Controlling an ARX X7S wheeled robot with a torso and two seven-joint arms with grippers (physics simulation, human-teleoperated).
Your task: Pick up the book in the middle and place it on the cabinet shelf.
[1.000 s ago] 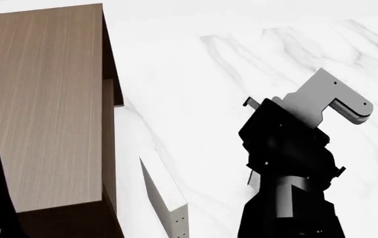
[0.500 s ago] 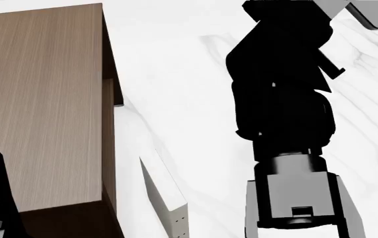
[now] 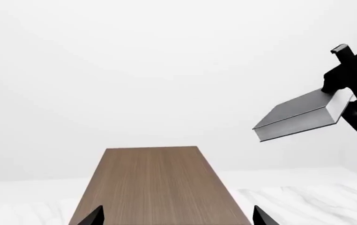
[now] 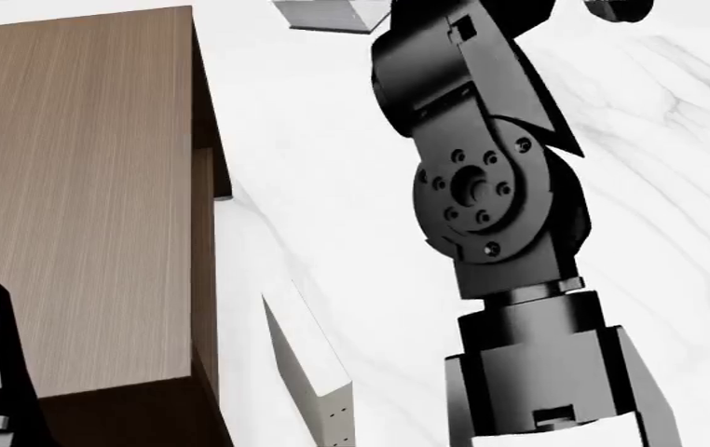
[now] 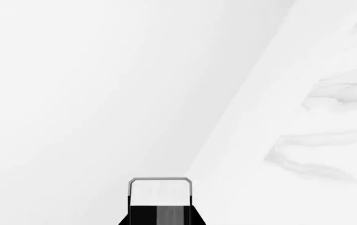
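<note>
The right gripper (image 3: 347,89) is clamped on the thick dark grey hardcover book (image 3: 303,115), held tilted in the air beside the tall brown wood-grain cabinet (image 3: 156,185). The left gripper's fingertips (image 3: 94,216) stand apart over the cabinet's near edge.

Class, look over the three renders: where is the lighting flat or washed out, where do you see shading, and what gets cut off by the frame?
Left wrist view: background blank white; the book held in the right claw shows a lighter page edge. Head view: the cabinet has a darker shaded side; the book is cropped at the top edge. Right wrist view: mostly overexposed white, with faint marble veining.
</note>
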